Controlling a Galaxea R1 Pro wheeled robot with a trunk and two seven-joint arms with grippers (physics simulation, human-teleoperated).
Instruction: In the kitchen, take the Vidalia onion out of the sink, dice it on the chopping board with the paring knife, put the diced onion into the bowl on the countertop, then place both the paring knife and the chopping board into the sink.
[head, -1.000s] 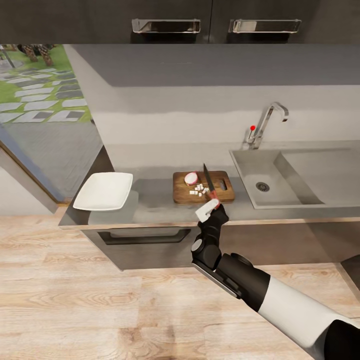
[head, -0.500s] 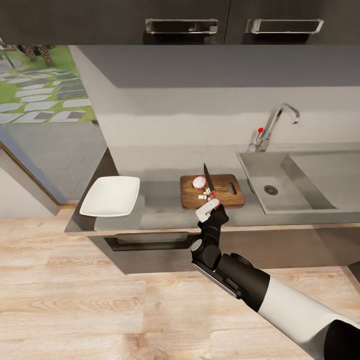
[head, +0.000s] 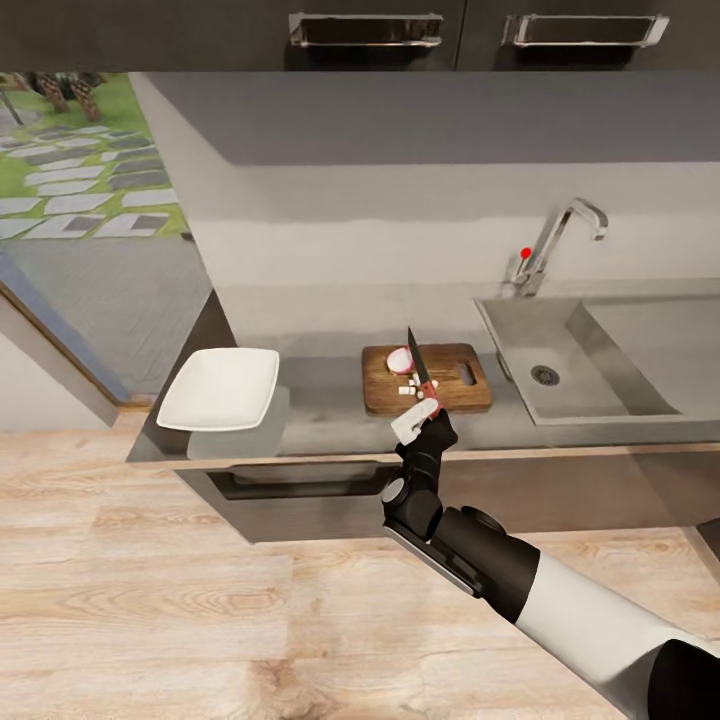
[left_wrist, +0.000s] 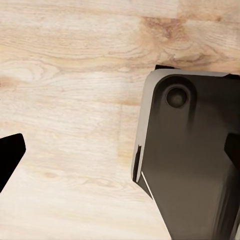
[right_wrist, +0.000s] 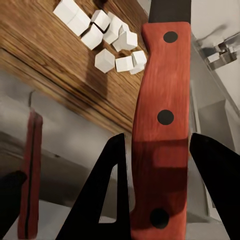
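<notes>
I have the right gripper (head: 424, 411) clamped on the paring knife (head: 415, 367), its red handle (right_wrist: 162, 125) between both fingers and the dark blade pointing up over the chopping board (head: 427, 378). The board lies near the countertop's (head: 330, 415) front edge, just beside the sink (head: 600, 365). White onion dice (right_wrist: 107, 35) and an uncut piece (head: 399, 360) rest on it. The bowl (head: 219, 388) sits at the countertop's left end. My left gripper is open and empty.
</notes>
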